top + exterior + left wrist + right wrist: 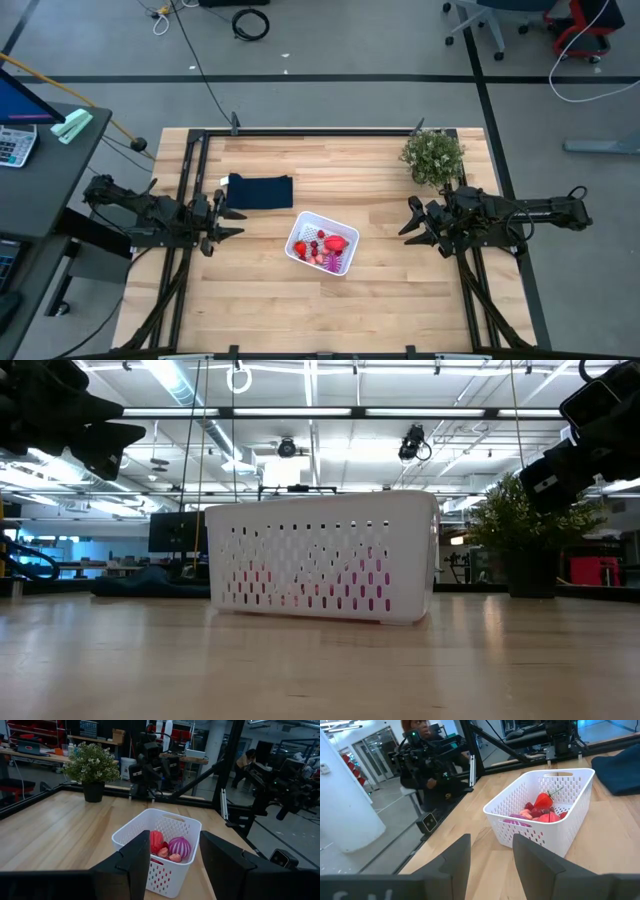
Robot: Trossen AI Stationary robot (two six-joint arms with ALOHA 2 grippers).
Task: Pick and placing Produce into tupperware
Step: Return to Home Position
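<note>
Left side first: the left gripper (236,222) hangs over the left edge of the table (250,300), claw partly open and holding nothing, pointing right toward the middle. Just beyond it on the far side lies the folded navy cloth (260,191), flat and close to the claw but not touching it as far as I can see. Middle of the table is the white tupperware (296,232), a perforated rectangular basket turned at an angle to the table edges, so its long axis doesn't line up with them. All the produce (325,247) I can spot is inside it: the bigger red piece (337,241), some small red and pink bits, and the purple ribbed ball (179,846) against one wall. I don't see anything loose on the wood, so my guess is the picking is pretty much done. The potted plant (433,156) stands at the far right corner, well clear of the basket. The right gripper (406,220) is at the right edge, just on the near side of the plant, claw also parted and empty, pointing left. So the basket lies between the two claws, roughly the same way off from each; I wouldn't call either arm nearer. If the next thing is just folding back to rest, nothing looks to be in the way, though the right arm is fairly close to the plant.
</note>
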